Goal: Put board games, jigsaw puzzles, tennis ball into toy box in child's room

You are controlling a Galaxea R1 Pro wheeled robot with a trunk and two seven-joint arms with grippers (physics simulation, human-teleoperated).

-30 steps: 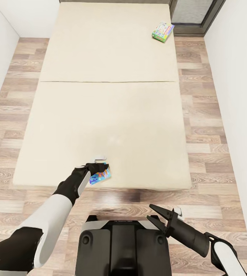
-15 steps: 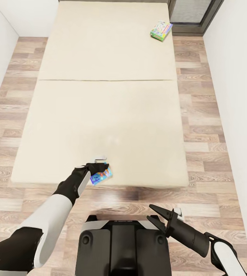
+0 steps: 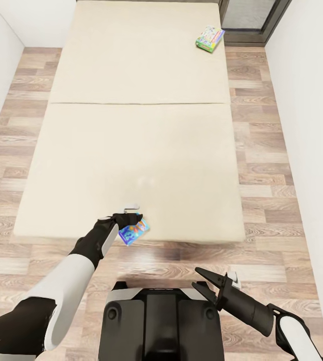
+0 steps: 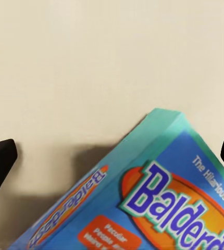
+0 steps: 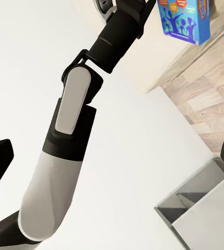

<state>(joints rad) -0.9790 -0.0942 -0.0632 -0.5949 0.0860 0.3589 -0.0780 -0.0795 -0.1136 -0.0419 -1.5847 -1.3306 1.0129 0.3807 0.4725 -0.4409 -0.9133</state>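
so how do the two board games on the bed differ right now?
The blue game sits at the bed's near edge, in the left end effector; the green game lies free at the far right corner. The blue one looks tipped up, overhanging the edge; the green one lies flat on the mattress. Both are thin printed rectangular boxes.

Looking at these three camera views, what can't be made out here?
- Blue game box: left wrist view, title cut off by the frame edge.
- Left gripper: head view, the box and wrist hide where the fingers grip.
- Far game box on the bed: head view, print too small to read.
- Right gripper: open, holding nothing.
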